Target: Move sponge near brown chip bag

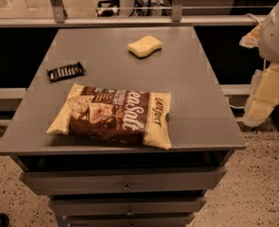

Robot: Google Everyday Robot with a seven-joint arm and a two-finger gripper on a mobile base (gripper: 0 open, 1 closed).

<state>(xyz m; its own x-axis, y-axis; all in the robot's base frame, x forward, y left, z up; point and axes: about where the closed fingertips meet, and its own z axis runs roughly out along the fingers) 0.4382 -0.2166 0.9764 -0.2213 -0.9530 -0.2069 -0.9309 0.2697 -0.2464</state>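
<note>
The sponge (144,46) is a pale yellow soft block lying on the far part of the grey table (196,79), right of centre. The brown chip bag (113,115) lies flat near the table's front edge, with cream-yellow ends and white "Sea Salt" script. The sponge and the bag are well apart, with bare tabletop between them. My gripper (264,96) is at the right edge of the view, beyond the table's right side and holding nothing, with the white arm housing (278,30) above it.
A small black ribbed candy bar wrapper (65,71) lies at the table's left side. Drawers (125,179) sit below the front edge. A rail and window frame (129,20) run behind the table. The floor is speckled.
</note>
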